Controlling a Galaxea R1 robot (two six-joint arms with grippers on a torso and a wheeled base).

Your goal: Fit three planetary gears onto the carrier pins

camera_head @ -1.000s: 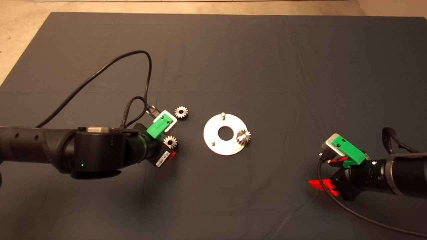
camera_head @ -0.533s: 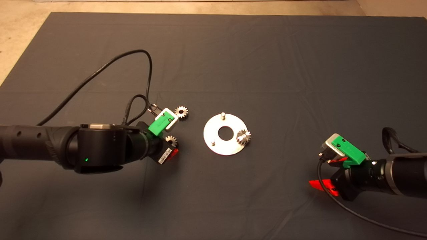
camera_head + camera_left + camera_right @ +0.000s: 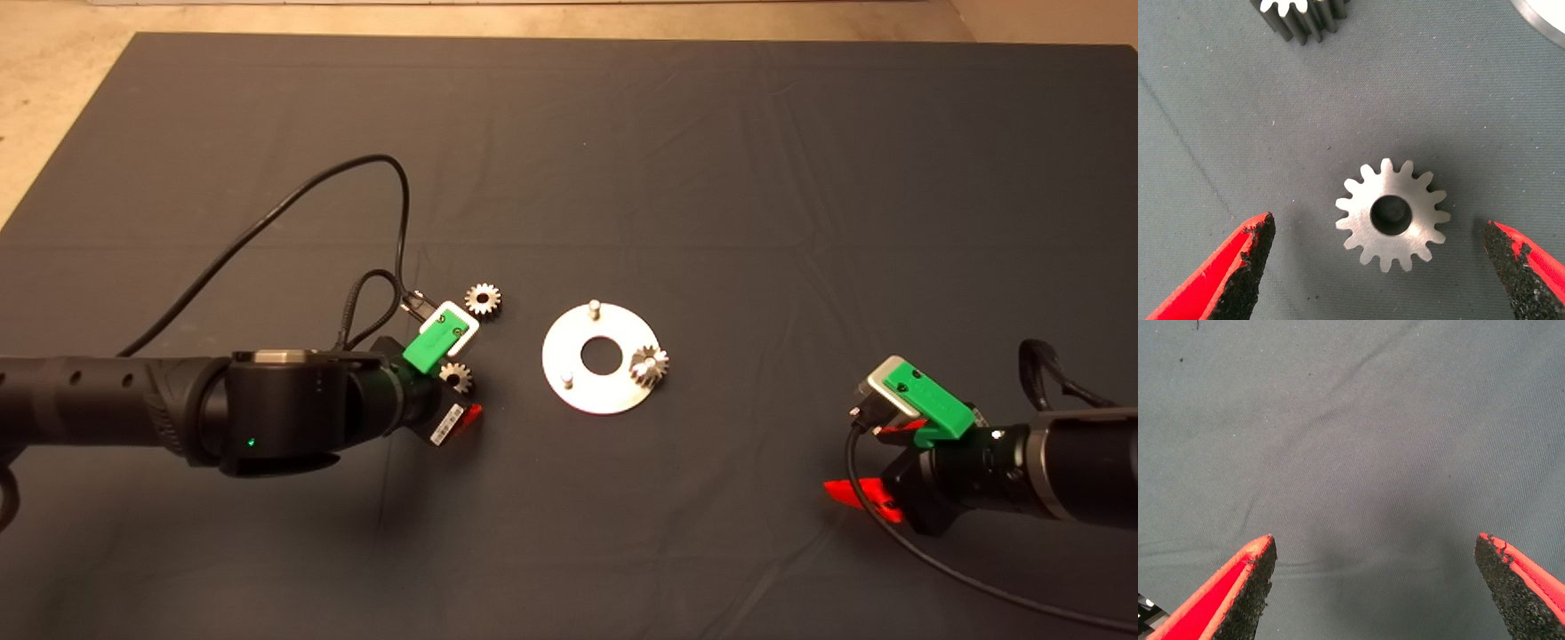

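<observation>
Planetary gears [image 3: 457, 377] lie at three spots near the middle of the counter: one flat on the dark mat [image 3: 711, 160] between the wide-spread jaws of the left gripper [image 3: 1379, 267], a second [image 3: 483, 299] just beyond it toward the far edge, and a third [image 3: 650, 364] already on the round plate [image 3: 569, 342], apparently seated on one of the carrier pins. Two pins, one [image 3: 593, 308] on the plate's far side and one [image 3: 566, 380] on its near side, stand bare. The right gripper [image 3: 1375, 587] waits well apart near the counter's right edge, its jaws also wide over bare mat.

The risks from here look plain. In the left wrist view the gear [image 3: 1392, 215] sits closer to one pad than the other, so a closing pinch may shove it sideways before both pads bite, and the teeth offer uneven contact that could let it twist or tip. The neighbouring gear [image 3: 1301, 17] lies near enough that a drifting finger might knock it. A gear gripped askew would likely jam at a pin rather than slide down, and pressing on could shift the loose plate or disturb the gear already placed.
</observation>
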